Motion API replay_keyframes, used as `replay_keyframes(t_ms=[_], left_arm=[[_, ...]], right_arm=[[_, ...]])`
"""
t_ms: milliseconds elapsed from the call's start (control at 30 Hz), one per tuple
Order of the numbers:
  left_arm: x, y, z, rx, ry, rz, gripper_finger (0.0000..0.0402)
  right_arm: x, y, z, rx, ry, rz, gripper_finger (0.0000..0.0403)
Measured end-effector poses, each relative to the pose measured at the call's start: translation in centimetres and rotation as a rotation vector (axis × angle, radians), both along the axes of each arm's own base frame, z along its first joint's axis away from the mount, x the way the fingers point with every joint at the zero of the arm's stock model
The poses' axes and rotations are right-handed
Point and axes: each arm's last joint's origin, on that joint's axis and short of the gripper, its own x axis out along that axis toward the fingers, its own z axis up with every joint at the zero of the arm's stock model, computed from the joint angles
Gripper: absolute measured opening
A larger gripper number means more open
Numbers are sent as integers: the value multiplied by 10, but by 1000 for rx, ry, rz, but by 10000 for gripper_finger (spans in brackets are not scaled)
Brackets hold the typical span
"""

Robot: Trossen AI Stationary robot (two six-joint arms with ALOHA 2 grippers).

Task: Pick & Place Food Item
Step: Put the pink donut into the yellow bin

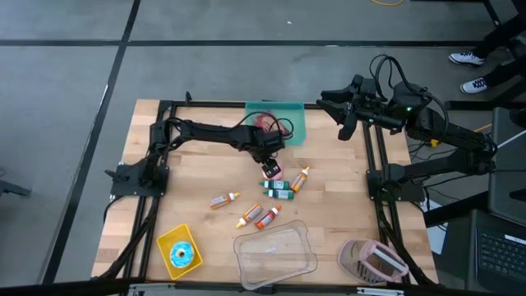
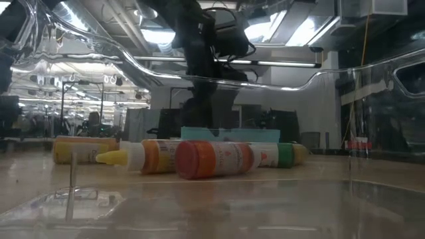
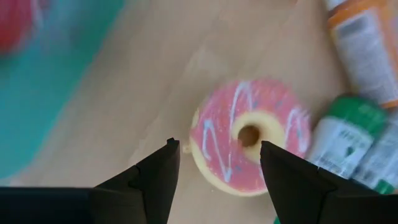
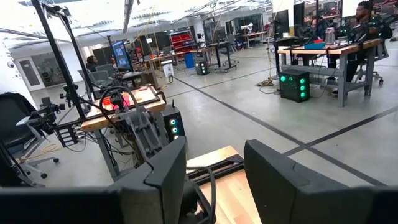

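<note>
While the right gripper (image 1: 341,115) waits raised beside the tabletop's (image 1: 189,177) far right corner with its fingers apart and nothing between them, the left gripper (image 3: 217,163) hangs over the pink-iced donut (image 3: 249,138), pointing steeply down. Its jaws stand open, both fingers still above the donut, not touching it. The donut lies flat on the bare wood, just in front of the teal tray (image 1: 289,120). Beside the donut lies a green-capped bottle (image 3: 345,127), and an orange-labelled bottle (image 3: 367,43) is near it. Farther from the donut, toward the front edge, sit a clear plastic container (image 1: 274,254) and a yellow dish (image 1: 179,250).
</note>
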Motion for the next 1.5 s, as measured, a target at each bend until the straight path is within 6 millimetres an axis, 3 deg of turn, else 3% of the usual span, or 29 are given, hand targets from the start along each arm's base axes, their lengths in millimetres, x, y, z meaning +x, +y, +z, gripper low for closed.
replay_keyframes(t_ms=[333, 600, 700, 900, 967, 1200, 1500], left_arm=[[4, 0, -36, -66, 95, 50, 216], [6, 0, -37, -70, 82, 60, 208], [6, -1, -37, -101, 71, 34, 170], [7, -1, -35, -123, 59, -1, 30], [6, -1, -34, -127, 53, -3, 15], [4, 0, -8, -153, -37, -23, 12], [-18, 3, 58, -123, -177, -14, 11]], right_arm=[[0, 0, 0, 1, 5, 1, 160], [0, 0, -1, 1, 7, 8, 160], [0, 0, -1, 1, 7, 7, 160], [0, 0, -1, 0, 7, 5, 160], [0, 0, -1, 0, 7, 5, 160], [0, 0, -1, -2, 8, -3, 160], [0, -1, -1, -2, 7, -15, 160]])
